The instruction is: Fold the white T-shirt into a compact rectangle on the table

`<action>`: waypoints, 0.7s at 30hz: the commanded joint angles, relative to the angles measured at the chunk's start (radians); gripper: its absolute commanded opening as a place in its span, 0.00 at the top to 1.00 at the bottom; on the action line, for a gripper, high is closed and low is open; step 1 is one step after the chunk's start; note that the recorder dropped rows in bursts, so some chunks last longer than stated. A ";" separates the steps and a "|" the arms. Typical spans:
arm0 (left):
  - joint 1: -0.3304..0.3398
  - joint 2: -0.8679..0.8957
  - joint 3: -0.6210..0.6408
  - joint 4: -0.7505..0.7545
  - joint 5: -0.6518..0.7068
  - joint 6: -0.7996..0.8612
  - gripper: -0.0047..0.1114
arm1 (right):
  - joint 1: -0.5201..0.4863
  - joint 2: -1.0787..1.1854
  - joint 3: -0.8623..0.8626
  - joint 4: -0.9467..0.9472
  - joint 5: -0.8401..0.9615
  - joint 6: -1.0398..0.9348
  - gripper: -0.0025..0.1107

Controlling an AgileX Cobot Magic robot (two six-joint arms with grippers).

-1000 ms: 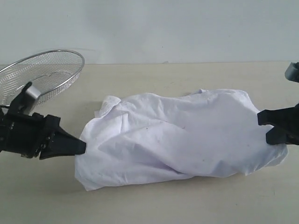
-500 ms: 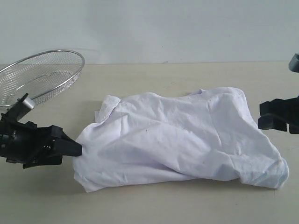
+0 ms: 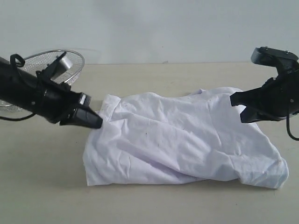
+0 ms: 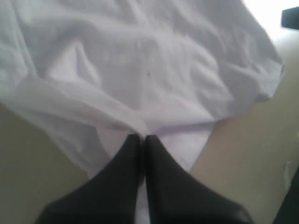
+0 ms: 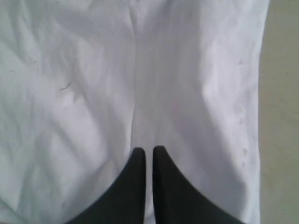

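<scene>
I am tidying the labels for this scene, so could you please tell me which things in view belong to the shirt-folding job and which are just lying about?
Part of the job:
- white T-shirt
- table
- left tool
- right tool

Just lying about:
- wire-mesh basket, at the table's far left

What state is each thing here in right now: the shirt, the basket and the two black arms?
Crumpled white cotton T-shirt: lying loosely bunched on the beige wooden table, not yet a neat rectangle.
Left gripper: jaws shut, pinching the shirt's edge.
Right gripper: jaws shut, tips on the shirt; grip unclear.
Silver wire-mesh basket: upright, partly hidden behind the left arm.
</scene>
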 commanded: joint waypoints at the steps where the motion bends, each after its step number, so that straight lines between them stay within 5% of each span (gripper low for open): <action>1: 0.000 -0.013 0.099 0.080 0.000 -0.076 0.92 | 0.009 -0.003 -0.014 -0.001 0.006 -0.013 0.98; 10: 0.000 -0.013 0.282 0.080 -0.170 -0.097 0.92 | 0.009 -0.003 -0.014 -0.001 0.031 -0.041 0.98; 21: 0.047 -0.118 0.242 0.119 -0.237 -0.094 0.92 | 0.009 -0.001 -0.014 0.001 0.066 -0.060 0.98</action>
